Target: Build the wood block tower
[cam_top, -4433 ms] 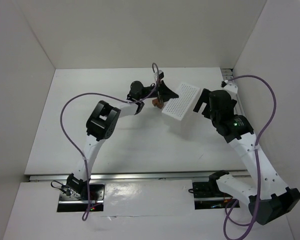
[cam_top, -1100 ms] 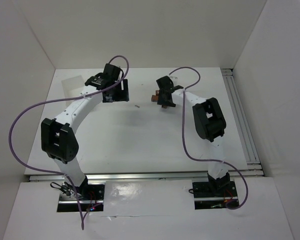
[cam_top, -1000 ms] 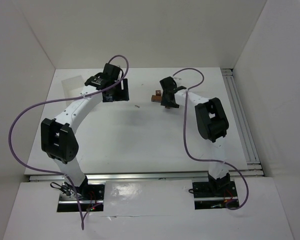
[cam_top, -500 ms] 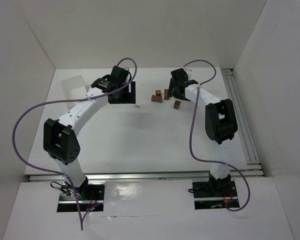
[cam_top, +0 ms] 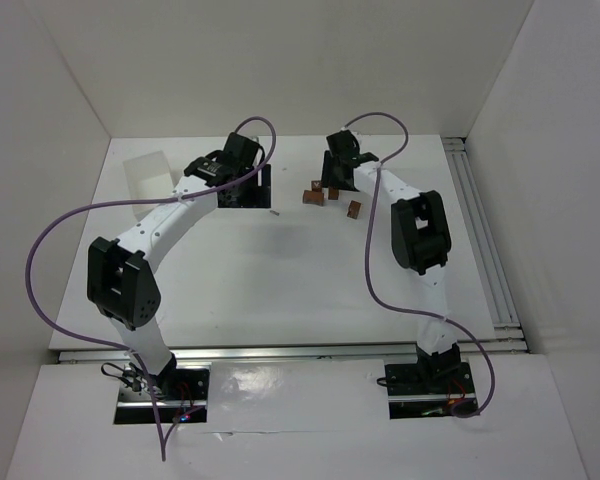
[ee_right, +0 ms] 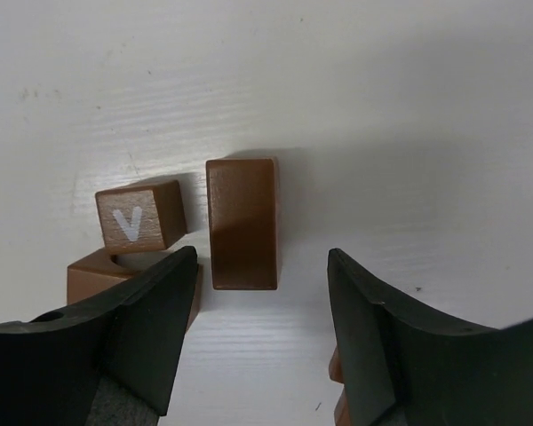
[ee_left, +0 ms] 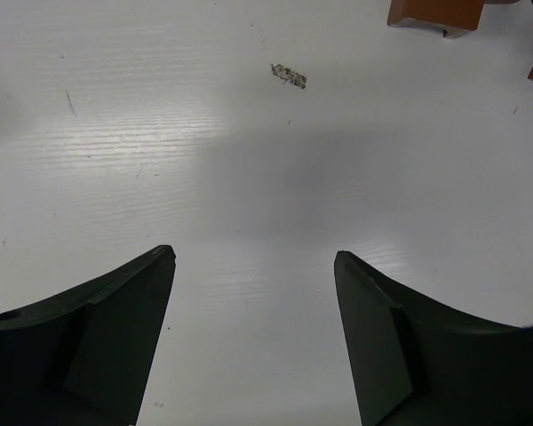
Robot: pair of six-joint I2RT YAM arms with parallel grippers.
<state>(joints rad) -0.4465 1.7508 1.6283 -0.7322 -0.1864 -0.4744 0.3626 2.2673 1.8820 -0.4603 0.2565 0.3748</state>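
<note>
From above, the left gripper (cam_top: 245, 192) and right gripper (cam_top: 333, 178) hover over the table (cam_top: 280, 270), with wood blocks (cam_top: 312, 196) lying scattered at the right one's tips. Left wrist: jaws spread, nothing between them (a pale sliver (ee_left: 289, 75) lies ahead). Right wrist: jaws spread, pinching nothing. A brick (ee_right: 242, 213) lies just past the fingertips, and a V-marked cube (ee_right: 140, 216) sits left of it.

High behind the arm bases (cam_top: 150, 378), looking down on the whole table (cam_top: 230, 280) from afar. At each wrist, close, facing the tabletop past its own jaws. Shared by all: wood blocks (ee_right: 242, 222) just ahead of the right gripper (ee_right: 262, 255), far ahead-right of the left gripper (ee_left: 253, 256).
</note>
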